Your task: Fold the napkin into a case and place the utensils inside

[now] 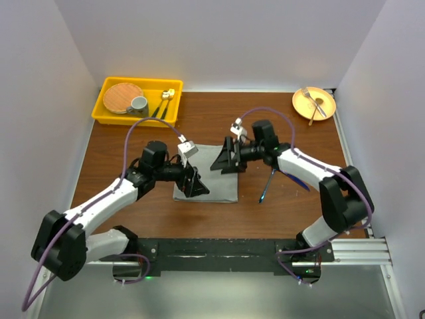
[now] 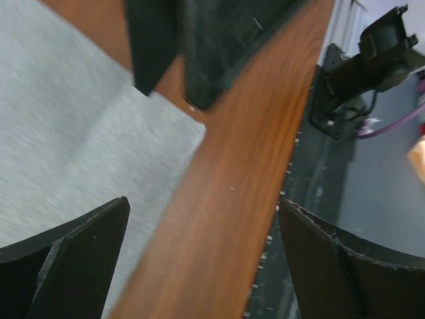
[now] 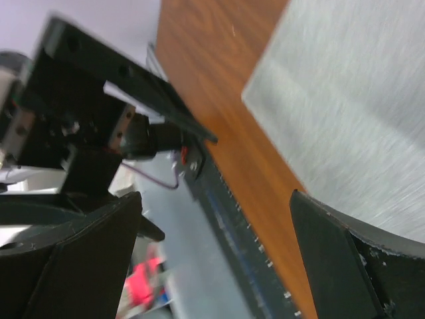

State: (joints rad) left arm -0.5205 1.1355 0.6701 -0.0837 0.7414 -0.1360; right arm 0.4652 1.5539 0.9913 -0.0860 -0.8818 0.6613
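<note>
Beside the napkin (image 1: 222, 187), utensils (image 1: 267, 186) lying near-to-far

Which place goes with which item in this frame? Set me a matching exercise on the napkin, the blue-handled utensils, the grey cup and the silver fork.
Things:
1. napkin
2. blue-handled utensils
3. grey cup
4. silver fork

Places:
A. on the round plate at the far right corner
B. in the yellow tray at the far left
C. spread flat in the middle, below the left gripper and right gripper
D. on the bare table, just right of the grey cloth

Pairs: 1-C, 2-D, 3-B, 4-A
</note>
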